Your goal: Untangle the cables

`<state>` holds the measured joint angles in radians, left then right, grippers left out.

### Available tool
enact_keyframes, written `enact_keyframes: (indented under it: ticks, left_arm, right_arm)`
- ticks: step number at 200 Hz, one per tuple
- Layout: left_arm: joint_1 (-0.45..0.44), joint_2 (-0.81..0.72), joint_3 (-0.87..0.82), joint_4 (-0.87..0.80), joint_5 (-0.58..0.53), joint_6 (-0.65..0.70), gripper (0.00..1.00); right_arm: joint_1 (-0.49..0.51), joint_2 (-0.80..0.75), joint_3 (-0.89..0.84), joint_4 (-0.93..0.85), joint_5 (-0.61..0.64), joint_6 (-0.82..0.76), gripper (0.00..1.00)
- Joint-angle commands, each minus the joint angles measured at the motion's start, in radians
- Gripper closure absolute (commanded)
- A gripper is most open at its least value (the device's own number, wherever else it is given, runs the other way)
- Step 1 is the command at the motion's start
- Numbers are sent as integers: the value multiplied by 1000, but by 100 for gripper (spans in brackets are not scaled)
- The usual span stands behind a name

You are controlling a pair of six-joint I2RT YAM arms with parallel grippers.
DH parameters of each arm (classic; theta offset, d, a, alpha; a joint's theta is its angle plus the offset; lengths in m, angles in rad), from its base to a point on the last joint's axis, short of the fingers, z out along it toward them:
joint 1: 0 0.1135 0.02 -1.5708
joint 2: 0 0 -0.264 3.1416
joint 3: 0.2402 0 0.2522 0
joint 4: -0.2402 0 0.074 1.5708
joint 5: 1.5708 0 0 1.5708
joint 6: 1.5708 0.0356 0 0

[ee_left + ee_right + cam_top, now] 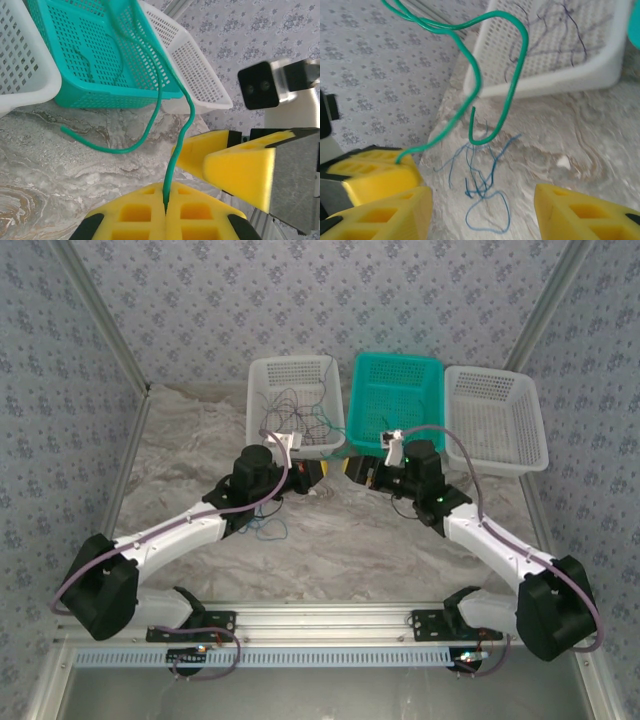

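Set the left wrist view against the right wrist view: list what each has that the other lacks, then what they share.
Left wrist: the teal basket and the right-hand white basket. Right wrist: a loose tangle of blue wires on the table, dark wires inside the left-hand white basket, the right gripper open. Shared: the green cable, clamped in the left fingers, looping above the table.

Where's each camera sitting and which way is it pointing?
Top external: above and behind, looking down at the table, teal basket, left arm, right arm.
Left wrist: on the left arm, facing the teal basket; left claw pinching the green cable.
Right wrist: on the right arm, facing a white basket and blue cables; right claw open.
Both wrist views share the green cable.
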<state>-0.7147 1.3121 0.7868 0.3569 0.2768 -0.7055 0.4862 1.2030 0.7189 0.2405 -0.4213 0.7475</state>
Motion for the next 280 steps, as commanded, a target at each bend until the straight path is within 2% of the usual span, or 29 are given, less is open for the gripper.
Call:
enact_keyframes:
  ticks: [1,22,60,114,211,228,244,257,267,280]
  left_arm:
    - [-6,-4,12,48,12,-21,100]
    - [-6,-8,11,59,16,-40,100]
    - [-6,-27,18,38,4,-70,100]
    - [-6,-25,22,65,30,-99,100]
    - [-15,-66,41,66,61,-120,100]
    - [-17,-71,40,77,63,-129,100]
    - [-17,-75,41,83,70,-137,100]
    - [-15,-85,40,80,66,-138,100]
    - [-15,-102,38,68,58,-131,100]
    - [-8,-136,35,39,43,-117,100]
  right_arm:
    - [26,26,-38,225,106,-77,43]
    - [43,57,-86,364,178,-152,42]
    - [47,102,-163,591,219,-217,45]
    - [74,151,-183,708,255,-263,44]
    - [73,272,-143,872,265,-230,50]
    - [69,283,-138,882,268,-231,57]
    - [54,298,-136,893,259,-210,68]
    - [40,310,-136,897,248,-192,83]
    - [30,314,-137,892,241,-188,100]
    - [18,313,-144,861,248,-183,100]
